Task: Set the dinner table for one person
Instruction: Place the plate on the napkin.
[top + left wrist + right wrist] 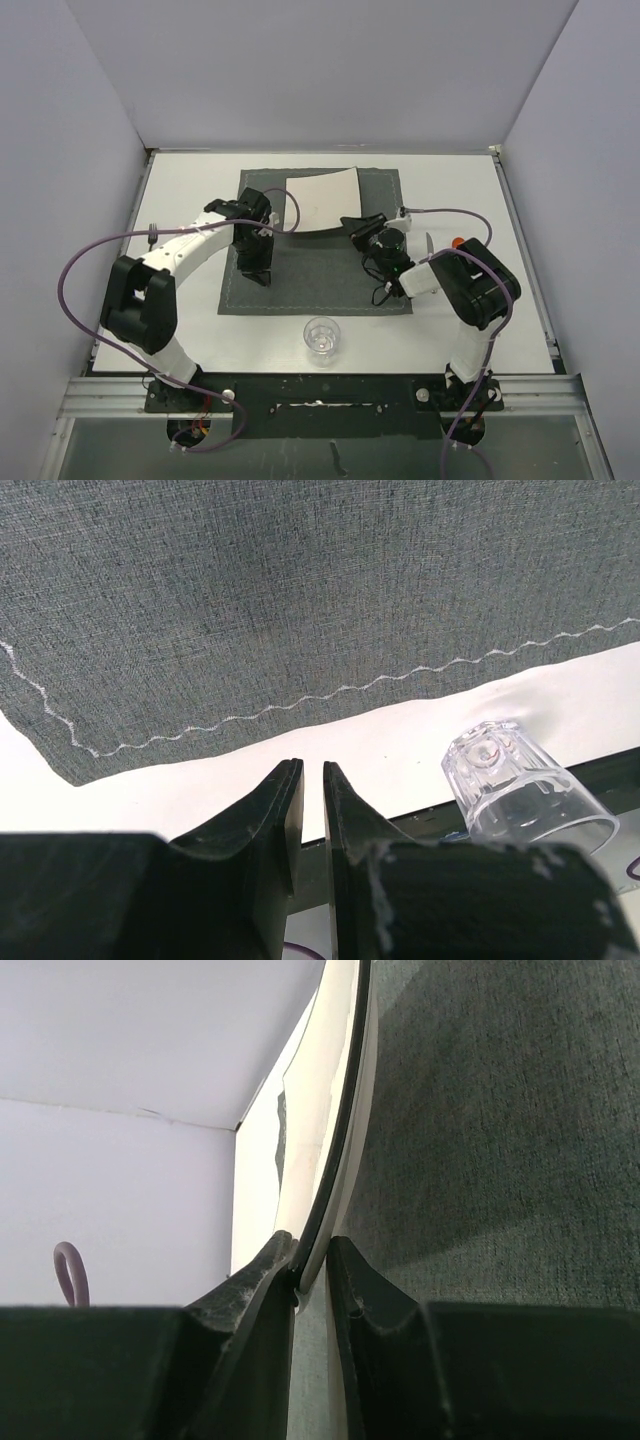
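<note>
The white plate [335, 1110] runs off the top of the right wrist view — only its thin rim shows, edge-on, where the right gripper [311, 1260] pinches it. In the overhead view that gripper's fingertips show, reaching out sideways from its wrist. A fork [153, 233] at the table's left and a knife [428, 242] at its right are each part-covered by an arm — too small to read further. The clear glass [522, 788] is cut off by the left gripper's body.

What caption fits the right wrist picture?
Right fingers pinch the white plate's edge above the grey placemat.
</note>
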